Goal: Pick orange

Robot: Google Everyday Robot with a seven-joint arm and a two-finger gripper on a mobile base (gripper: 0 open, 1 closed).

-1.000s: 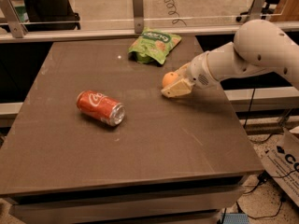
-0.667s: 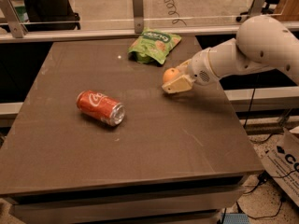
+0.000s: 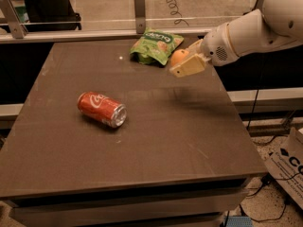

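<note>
The orange (image 3: pixel 179 57) is a small round orange fruit held between the cream-coloured fingers (image 3: pixel 188 67) of my gripper (image 3: pixel 185 60). The gripper is shut on it and holds it in the air above the right rear part of the dark table (image 3: pixel 156 141), just right of the green bag. The white arm (image 3: pixel 251 30) comes in from the upper right. Part of the orange is hidden by the fingers.
A red soda can (image 3: pixel 102 109) lies on its side at the table's left middle. A green snack bag (image 3: pixel 155 45) lies at the back edge. A railing (image 3: pixel 94 25) runs behind the table. A cardboard box (image 3: pixel 289 167) stands on the floor at right.
The gripper has risen and moved up and back with the orange, from near the table surface to well above it. The can and the bag have not moved.
</note>
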